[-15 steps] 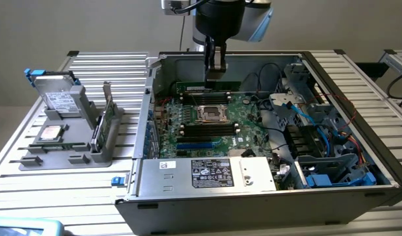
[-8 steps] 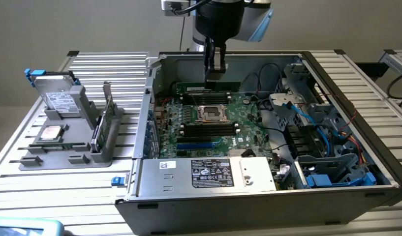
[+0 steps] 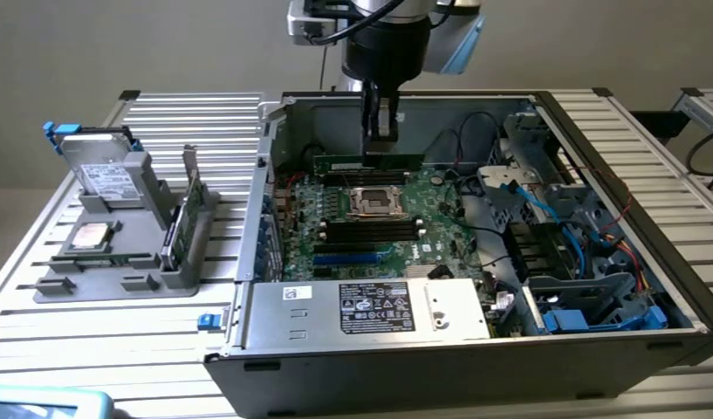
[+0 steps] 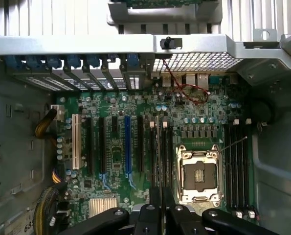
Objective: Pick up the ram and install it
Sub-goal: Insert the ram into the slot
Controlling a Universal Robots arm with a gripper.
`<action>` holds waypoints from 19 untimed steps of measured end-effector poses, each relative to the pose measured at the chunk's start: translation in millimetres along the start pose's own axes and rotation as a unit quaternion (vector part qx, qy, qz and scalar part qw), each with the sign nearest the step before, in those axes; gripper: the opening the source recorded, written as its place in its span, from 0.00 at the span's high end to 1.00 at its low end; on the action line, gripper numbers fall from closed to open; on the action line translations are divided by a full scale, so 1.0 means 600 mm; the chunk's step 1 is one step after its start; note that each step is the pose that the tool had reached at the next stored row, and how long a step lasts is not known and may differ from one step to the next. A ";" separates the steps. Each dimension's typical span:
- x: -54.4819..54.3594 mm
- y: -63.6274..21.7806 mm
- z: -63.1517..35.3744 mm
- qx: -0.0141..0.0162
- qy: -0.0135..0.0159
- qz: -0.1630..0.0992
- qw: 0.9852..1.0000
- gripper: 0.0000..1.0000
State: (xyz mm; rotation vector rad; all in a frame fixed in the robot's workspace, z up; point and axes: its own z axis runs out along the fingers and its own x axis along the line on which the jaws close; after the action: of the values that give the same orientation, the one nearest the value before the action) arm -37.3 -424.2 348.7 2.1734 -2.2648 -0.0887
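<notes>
**Step in hand: bringing the ram to its slot**

The gripper (image 3: pixel 380 140) reaches down into the open computer case (image 3: pixel 263 166). Its fingers are closed almost together on the ram (image 3: pixel 405 161) and pinch it near mid-length by its upper edge. The ram hangs over the green motherboard (image 3: pixel 332 209), just behind the processor socket (image 3: pixel 372 202) in the exterior view. Its lower edge does not touch a slot yet.

**Orientation**

- The ram's long axis lies level and runs across the exterior view from left to right.
- The ram stands on edge, with its flat face towards that camera and its contact edge downward.
- In the exterior view, more of the ram sticks out to the left of the fingers than to the right.
- In the wrist view, the gripper (image 4: pixel 162 210) sits in line with the dark memory slots (image 4: pixel 161 147) beside the socket (image 4: pixel 199 174). We judge that the ram's long axis lies parallel to those slots.

**Doing it well**

- We recommend holding the ram level end to end, so that neither corner enters the slot first.
- Centre it over a single slot, not over the ridge between two neighbouring slots.
- The notch is too small to make out here, so we advise confirming it.
- Press straight down only, because a sideways load could bend the thin board.
</notes>
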 end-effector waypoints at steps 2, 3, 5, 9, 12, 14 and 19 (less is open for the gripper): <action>-0.001 -0.001 0.006 0.000 0.000 0.000 1.000 0.86; -0.001 -0.002 0.009 0.000 0.000 -0.001 1.000 0.86; -0.002 -0.003 0.015 0.000 0.000 -0.003 1.000 0.86; -0.005 -0.007 0.027 0.000 0.000 -0.007 1.000 0.86; -0.005 -0.010 0.036 0.000 0.000 -0.008 1.000 0.86; -0.005 -0.012 0.042 0.000 0.000 -0.008 1.000 0.86; -0.005 -0.027 0.057 0.000 0.000 -0.007 1.000 0.86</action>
State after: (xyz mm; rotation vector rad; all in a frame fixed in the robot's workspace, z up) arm -22.2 -420.6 314.1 2.1886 -2.2498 -0.0889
